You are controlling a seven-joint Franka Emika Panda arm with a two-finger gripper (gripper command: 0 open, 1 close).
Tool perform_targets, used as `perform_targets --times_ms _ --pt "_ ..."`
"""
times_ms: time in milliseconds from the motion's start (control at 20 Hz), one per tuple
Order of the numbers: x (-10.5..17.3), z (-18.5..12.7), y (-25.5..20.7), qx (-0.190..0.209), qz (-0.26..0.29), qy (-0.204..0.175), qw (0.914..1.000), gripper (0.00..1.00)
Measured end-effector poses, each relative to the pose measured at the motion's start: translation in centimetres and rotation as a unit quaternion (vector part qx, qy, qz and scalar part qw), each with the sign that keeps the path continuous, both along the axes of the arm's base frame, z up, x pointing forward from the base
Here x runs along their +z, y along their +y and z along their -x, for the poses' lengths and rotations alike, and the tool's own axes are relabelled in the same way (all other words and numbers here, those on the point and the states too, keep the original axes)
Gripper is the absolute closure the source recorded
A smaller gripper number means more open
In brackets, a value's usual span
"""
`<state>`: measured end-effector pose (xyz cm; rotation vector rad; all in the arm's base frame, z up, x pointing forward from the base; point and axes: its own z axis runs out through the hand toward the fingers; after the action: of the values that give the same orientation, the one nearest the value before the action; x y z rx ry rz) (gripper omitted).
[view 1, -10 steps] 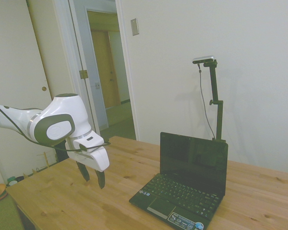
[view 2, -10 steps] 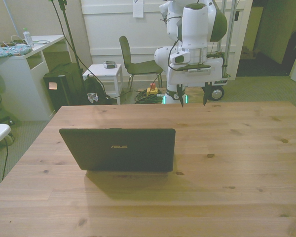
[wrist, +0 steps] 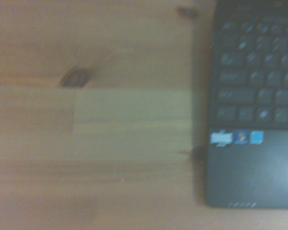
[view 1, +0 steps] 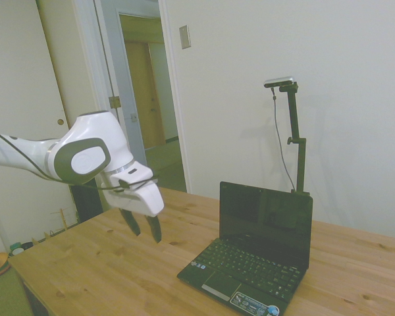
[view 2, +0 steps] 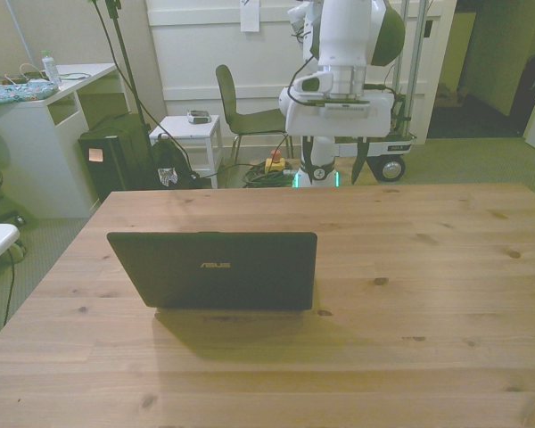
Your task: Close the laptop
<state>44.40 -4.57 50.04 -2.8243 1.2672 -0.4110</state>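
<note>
White arm, one only, hangs above the counter [view 1: 85,270] at the side view's left; its tool [view 1: 145,229] is spread, two fingers apart, grasping nothing. One black laptop [view 1: 253,253] sits open to its right, lid upright. Its front corner is cut off; the wrist view's keys and stickers are blurred.
</note>
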Motion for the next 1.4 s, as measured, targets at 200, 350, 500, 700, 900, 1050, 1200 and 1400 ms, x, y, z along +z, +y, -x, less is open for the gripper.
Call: perform_targets --times_ms 200,350,500,700,900,1050,1200,1400 --pt "3.9 -3.3 -3.8 -0.027 0.004 -0.024 0.9993 0.00" --pt "6.9 -5.6 -6.6 -0.045 0.013 -0.038 0.9982 0.00" --pt "9.7 -7.4 -9.1 -0.056 0.030 -0.048 0.9968 0.00" --pt "12.5 -9.9 -11.5 -0.056 0.061 -0.064 0.9945 0.00" --pt "13.9 -12.3 -13.4 -0.056 0.082 -0.095 0.9905 0.00" --pt "14.3 -13.6 -15.0 -0.058 0.090 -0.120 0.9870 0.00" --pt "13.9 -14.9 -16.8 -0.066 0.081 -0.137 0.9850 0.00" --pt "12.4 -17.2 -19.3 -0.072 0.054 -0.157 0.9835 0.00"
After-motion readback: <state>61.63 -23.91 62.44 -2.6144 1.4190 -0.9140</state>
